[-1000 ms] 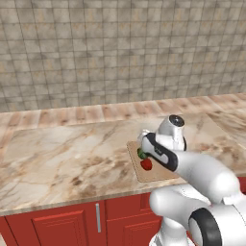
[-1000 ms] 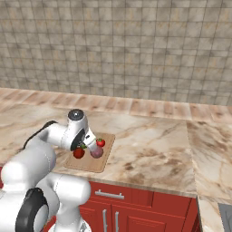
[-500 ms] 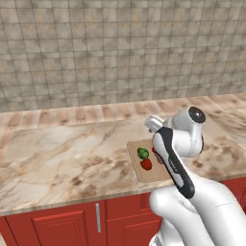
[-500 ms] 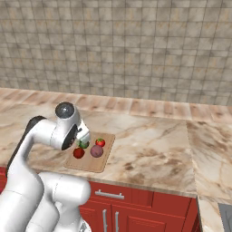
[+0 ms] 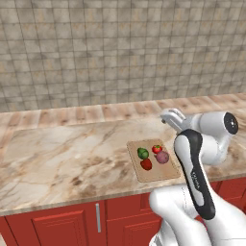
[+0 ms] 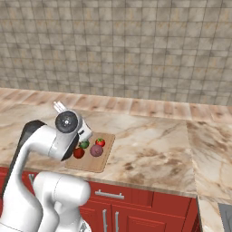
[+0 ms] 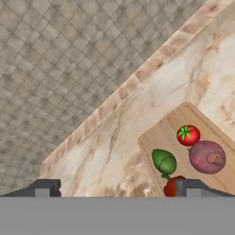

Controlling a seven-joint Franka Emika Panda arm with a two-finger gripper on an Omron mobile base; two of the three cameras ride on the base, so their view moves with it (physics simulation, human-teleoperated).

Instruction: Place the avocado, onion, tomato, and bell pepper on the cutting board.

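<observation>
The tan cutting board (image 5: 136,145) (image 6: 107,139) (image 7: 160,133) lies near the counter's front edge. On it rest the green avocado (image 5: 142,153) (image 6: 84,144) (image 7: 164,161), the bright red tomato (image 5: 156,149) (image 6: 100,142) (image 7: 188,135), the mauve onion (image 5: 163,157) (image 6: 96,150) (image 7: 207,156) and the dark red bell pepper (image 5: 146,164) (image 6: 79,152) (image 7: 173,186). My gripper (image 5: 172,116) (image 6: 59,107) (image 7: 117,188) hangs raised above the counter behind the board, open, with nothing between its fingers.
The marble counter (image 5: 67,153) runs left and right of the board, with a tiled wall (image 5: 120,53) behind it. Red cabinet doors (image 5: 53,226) sit below the front edge. My own white arm rises close in front of the board.
The arm has lifted up and back from over the board, and the gripper now points out over the counter. All the vegetables stay on the board.
</observation>
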